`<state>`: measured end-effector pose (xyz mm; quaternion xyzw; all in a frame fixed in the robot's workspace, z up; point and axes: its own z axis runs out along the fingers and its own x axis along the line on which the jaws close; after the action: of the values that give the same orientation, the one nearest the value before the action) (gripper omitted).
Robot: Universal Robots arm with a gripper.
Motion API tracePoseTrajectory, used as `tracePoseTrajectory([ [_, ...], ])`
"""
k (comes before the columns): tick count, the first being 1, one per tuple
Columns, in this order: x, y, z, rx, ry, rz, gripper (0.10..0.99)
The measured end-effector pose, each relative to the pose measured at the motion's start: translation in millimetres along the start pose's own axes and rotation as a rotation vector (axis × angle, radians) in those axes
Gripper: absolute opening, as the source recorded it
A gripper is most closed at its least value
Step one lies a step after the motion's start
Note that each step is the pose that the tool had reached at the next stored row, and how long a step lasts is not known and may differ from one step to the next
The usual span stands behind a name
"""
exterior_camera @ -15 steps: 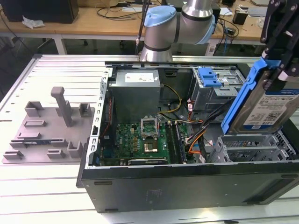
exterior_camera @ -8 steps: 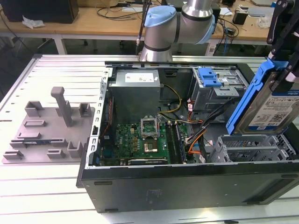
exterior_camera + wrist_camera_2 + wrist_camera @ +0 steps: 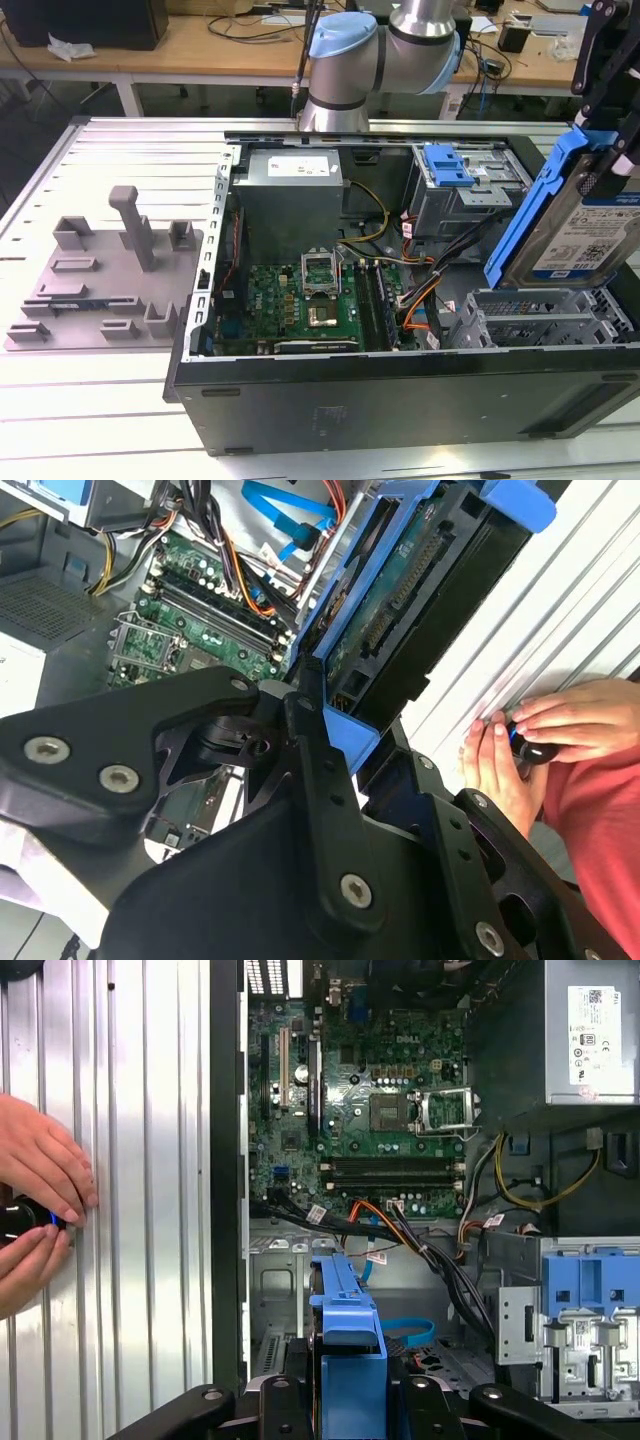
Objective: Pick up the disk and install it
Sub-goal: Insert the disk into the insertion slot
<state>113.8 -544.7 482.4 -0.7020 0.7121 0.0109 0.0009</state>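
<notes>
The hand (image 3: pixel 606 130) is clenched on the disk (image 3: pixel 585 225), gripping its blue frame (image 3: pixel 350 745) by the edges. In the exterior view the disk hangs tilted at the right edge, over the grey drive cage (image 3: pixel 545 315) of the open computer case (image 3: pixel 400 400). Doing this step well means keeping the frame square to the cage slot and clear of the cables (image 3: pixel 430 290).

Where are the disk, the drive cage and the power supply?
the disk (image 3: pixel 586 230): exterior view, on its labelled face.
the drive cage (image 3: pixel 545 316): exterior view, on its grey metal rails.
the power supply (image 3: pixel 290 212): exterior view, on its grey casing.
</notes>
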Motion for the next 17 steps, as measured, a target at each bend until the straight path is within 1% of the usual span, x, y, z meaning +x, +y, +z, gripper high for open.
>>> tracePoseTrajectory([
  [6,-0.2,-0.8,1.4,0.000,0.0001,-0.004,0.369],
  [10,-0.1,-0.7,3.7,0.004,0.0002,-0.018,0.369],
  [17,-0.1,0.4,6.8,0.006,0.0002,-0.018,0.369],
])
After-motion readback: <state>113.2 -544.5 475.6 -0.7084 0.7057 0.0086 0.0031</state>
